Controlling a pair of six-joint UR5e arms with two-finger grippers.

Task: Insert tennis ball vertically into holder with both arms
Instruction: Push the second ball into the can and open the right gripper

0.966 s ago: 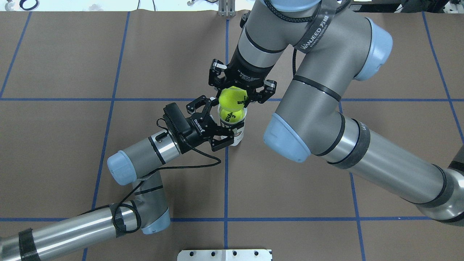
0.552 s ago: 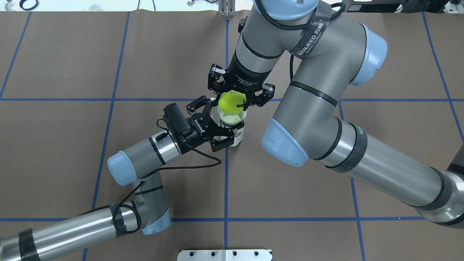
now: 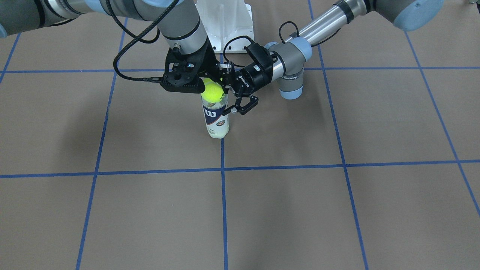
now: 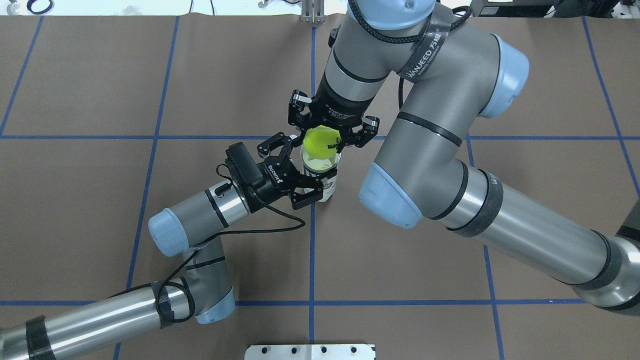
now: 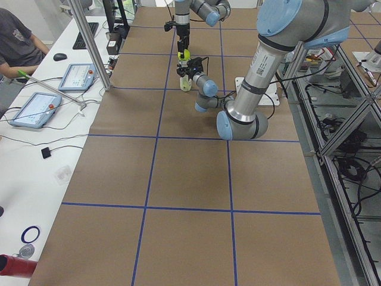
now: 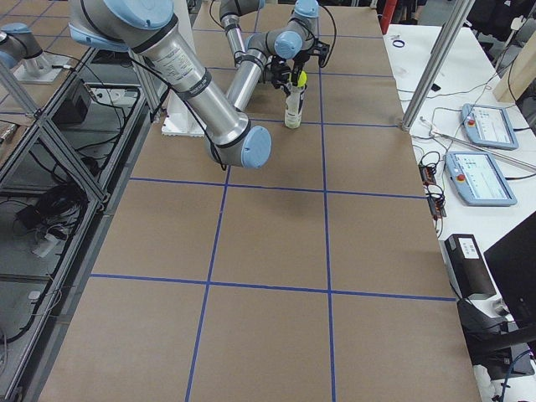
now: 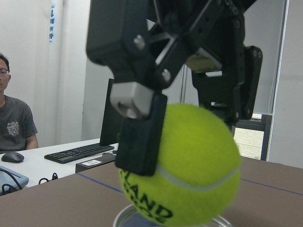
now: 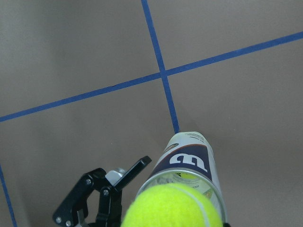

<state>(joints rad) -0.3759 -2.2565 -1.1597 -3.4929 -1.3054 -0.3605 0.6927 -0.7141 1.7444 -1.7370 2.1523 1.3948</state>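
Observation:
The holder [image 3: 215, 117] stands upright on the brown table, a clear can with a navy label and white "W", also seen in the overhead view [image 4: 328, 186] and the right wrist view [image 8: 190, 161]. My left gripper [image 4: 306, 172] is open around its upper part from the side. My right gripper [image 4: 322, 140] points down and is shut on a yellow tennis ball [image 3: 212, 91] right over the can's open mouth. In the left wrist view the ball [image 7: 189, 165] sits just above the metal rim. Another ball [image 8: 184, 177] shows inside the can.
The white pedestal base [image 3: 225, 22] stands behind the can, and its plate shows at the overhead view's bottom edge [image 4: 310, 351]. Blue tape lines cross the brown table cover. A desk with tablets [image 5: 36, 107] and a seated person [image 5: 18, 44] lies beyond the table's far side.
One second ago a second yellow ball showed at the can's mouth under the held ball. Now only the held ball shows there in the overhead view. The right arm has shifted slightly; the left arm has not moved.

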